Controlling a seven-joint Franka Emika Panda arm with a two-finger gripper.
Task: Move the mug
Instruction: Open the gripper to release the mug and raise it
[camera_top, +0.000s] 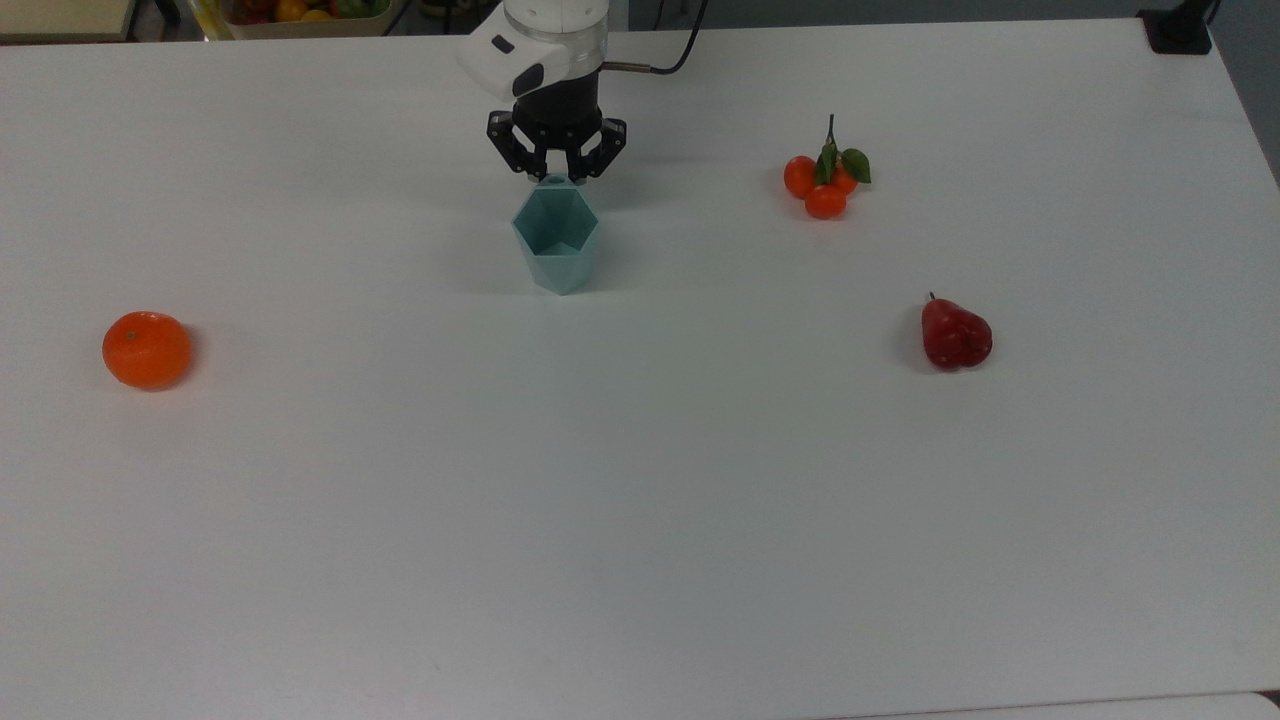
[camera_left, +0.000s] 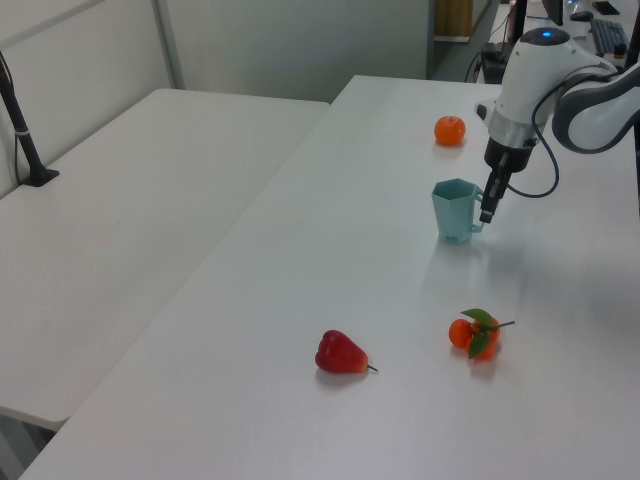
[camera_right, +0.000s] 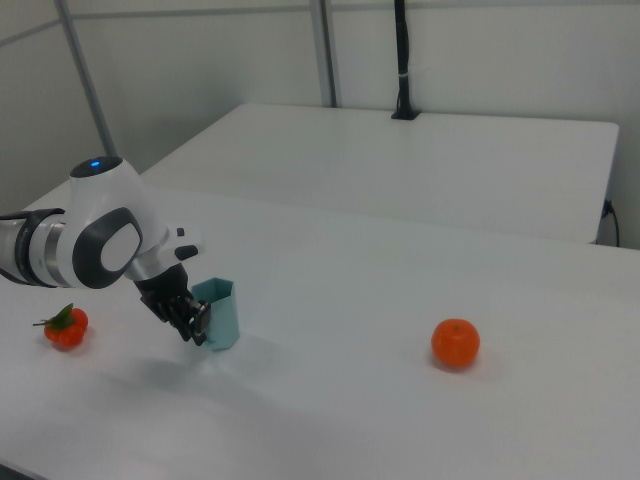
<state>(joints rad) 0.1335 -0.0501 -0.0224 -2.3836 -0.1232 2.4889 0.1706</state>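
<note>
The mug (camera_top: 556, 235) is a pale teal faceted cup with a hexagonal rim, upright near the far edge of the white table (camera_top: 640, 500). My gripper (camera_top: 555, 178) points down at the mug's far side and is opening around its small tab handle. The left view has the mug (camera_left: 455, 208) just left of the gripper (camera_left: 487, 210). In the right view the gripper (camera_right: 197, 325) sits at the mug's (camera_right: 220, 312) left side. I cannot tell whether the mug's base touches the table or hangs just above it.
An orange (camera_top: 146, 349) lies at the top view's left. A bunch of small tangerines with leaves (camera_top: 825, 185) and a red pear-shaped fruit (camera_top: 955, 335) lie at the top view's right. A fruit bin (camera_top: 300, 12) sits beyond the far edge. A second table (camera_left: 130, 180) adjoins.
</note>
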